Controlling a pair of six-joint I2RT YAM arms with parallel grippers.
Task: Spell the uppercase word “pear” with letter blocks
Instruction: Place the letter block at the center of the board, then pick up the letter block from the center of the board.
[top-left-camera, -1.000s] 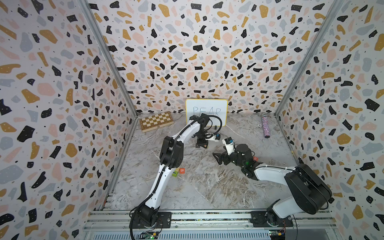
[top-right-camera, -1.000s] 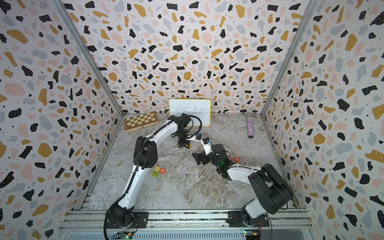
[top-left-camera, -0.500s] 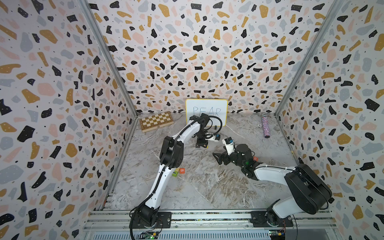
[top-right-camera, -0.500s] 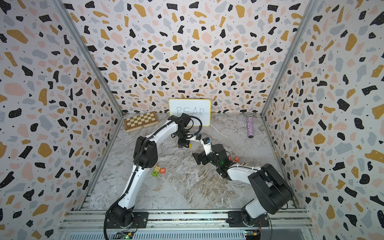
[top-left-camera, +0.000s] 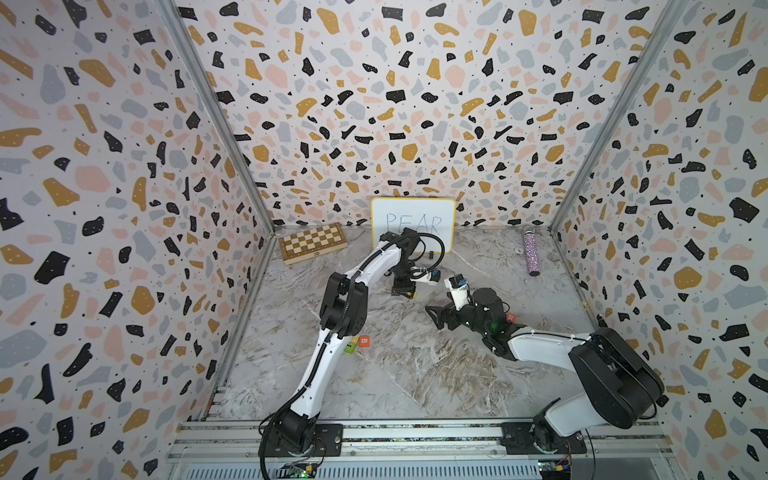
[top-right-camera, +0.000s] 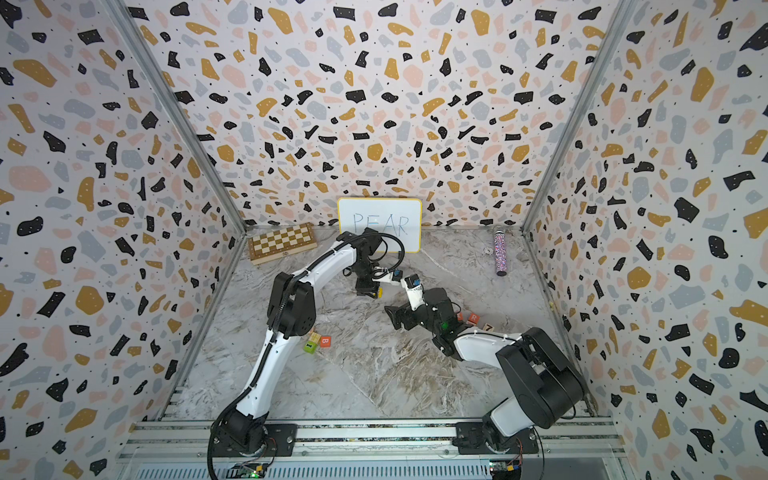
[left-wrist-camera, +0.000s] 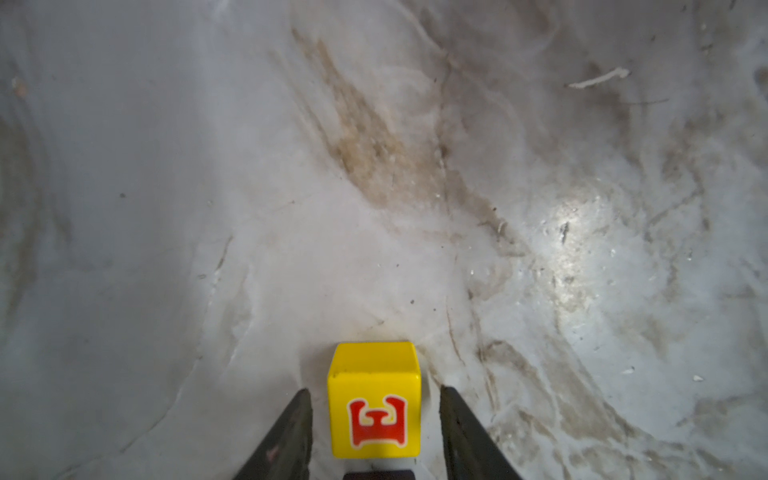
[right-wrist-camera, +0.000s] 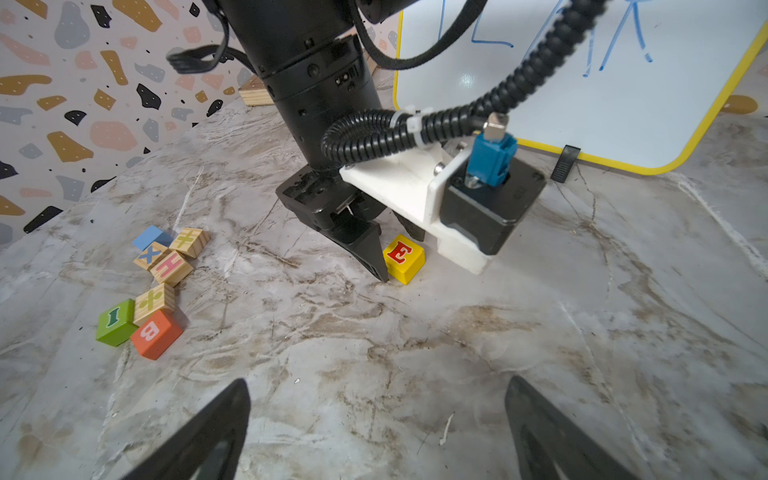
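left gripper (left-wrist-camera: 375, 390): jaws partly apart, straddling E block (right-wrist-camera: 403, 257), a gap on each side, gripping nothing | E block: flat on table (left-wrist-camera: 166, 208), near whiteboard (top-left-camera: 415, 212), in front of it | right gripper (right-wrist-camera: 378, 381): jaws wide apart, empty, farther out from whiteboard

In both top views the left arm (top-left-camera: 376, 266) hides most of the E block (top-left-camera: 412, 295).

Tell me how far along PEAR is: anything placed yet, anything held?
Done: the yellow E block stands on the marble table before the whiteboard. In hand: nothing; the left claw straddles it with gaps both sides, and the right claw is open, empty. Left: the orange-red R block lies by the right arm; P and A aren't clearly visible, so no row yet.
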